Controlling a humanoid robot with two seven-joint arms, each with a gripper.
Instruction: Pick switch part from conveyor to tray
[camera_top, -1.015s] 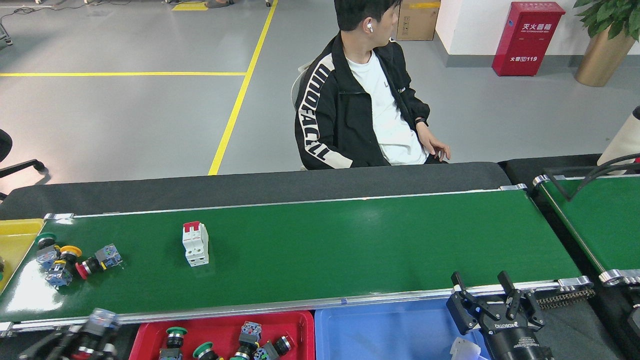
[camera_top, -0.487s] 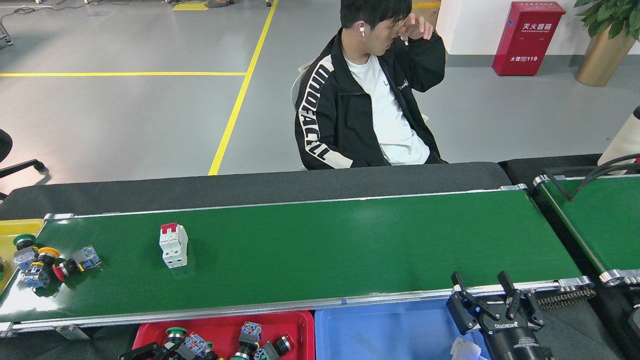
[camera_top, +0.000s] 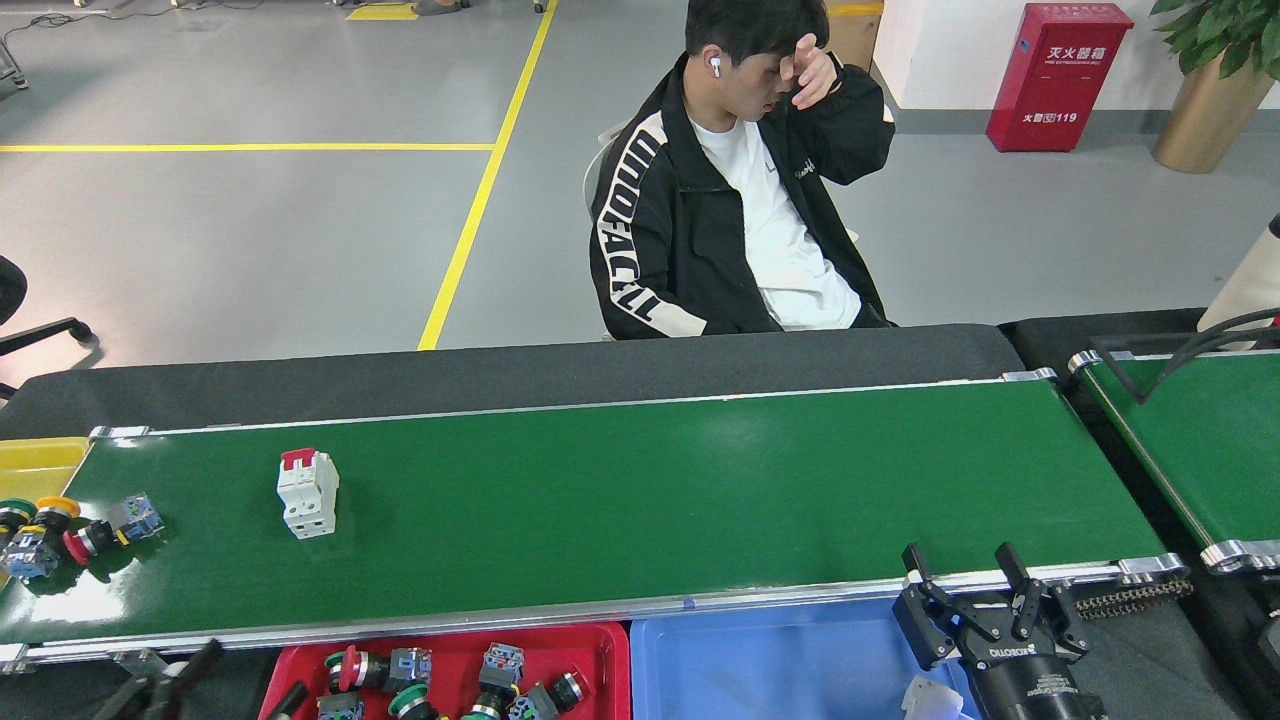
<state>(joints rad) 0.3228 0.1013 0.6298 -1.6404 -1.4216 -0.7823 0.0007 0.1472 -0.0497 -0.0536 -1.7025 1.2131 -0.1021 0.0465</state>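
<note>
The conveyor (camera_top: 700, 480) runs across the middle of the head view. A white switch part with a red top (camera_top: 308, 493) stands on it at the left. A cluster of push-button switch parts (camera_top: 70, 535) sits at the belt's left end. The red tray (camera_top: 610, 660) below the near rail holds several push-button parts, among them one with a red cap (camera_top: 375, 668). My left gripper (camera_top: 240, 683) is low at the tray's left edge, blurred, its fingers spread and empty. My right gripper (camera_top: 965, 570) is open at the near rail, above the blue tray (camera_top: 760, 665).
A yellow bin (camera_top: 40, 462) stands off the belt's left end. A second green belt (camera_top: 1200, 440) with a black cable lies at the right. A white part (camera_top: 925, 697) lies in the blue tray. A seated person (camera_top: 730, 220) is behind the conveyor.
The belt carried the white part and the button cluster leftward. My left gripper let go of a red-capped part in the red tray and drew back left. The person raised a hand to the head.
</note>
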